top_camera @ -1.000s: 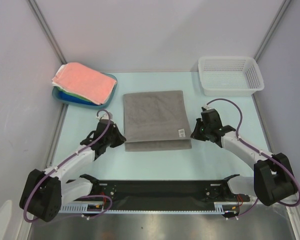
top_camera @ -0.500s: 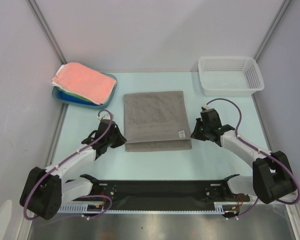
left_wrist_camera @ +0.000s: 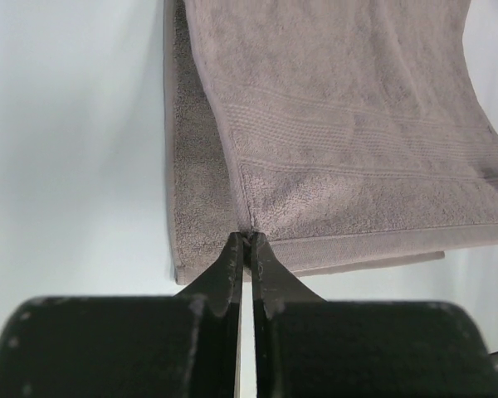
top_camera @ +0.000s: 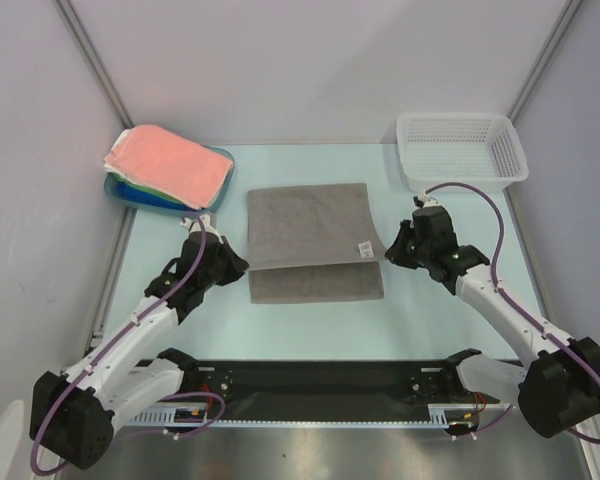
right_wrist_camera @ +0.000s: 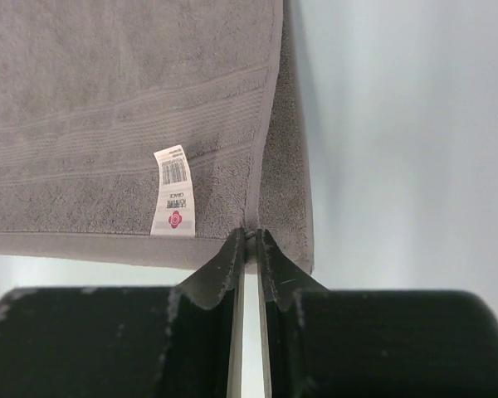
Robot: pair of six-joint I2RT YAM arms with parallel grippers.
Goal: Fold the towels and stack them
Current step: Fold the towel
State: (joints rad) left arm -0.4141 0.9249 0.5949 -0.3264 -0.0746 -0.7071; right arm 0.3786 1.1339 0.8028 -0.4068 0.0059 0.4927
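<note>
Just one grey towel (top_camera: pixel 305 215), pinched by left tool (top_camera: pixel 242 268) and right tool (top_camera: pixel 388 252).

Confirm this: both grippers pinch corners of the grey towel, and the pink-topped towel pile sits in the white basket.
No. The pink-topped pile sits on the blue tray, not the white basket; the top external view shows it. The rest holds.

Robotics lab test cell. Plain grey wall panels (top_camera: pixel 310 70) in metal framing (top_camera: pixel 88 60) enclose a pale table (top_camera: pixel 310 330); the left arm (top_camera: pixel 140 325) and right arm (top_camera: pixel 500 300) mount on a black base rail (top_camera: pixel 320 378).
</note>
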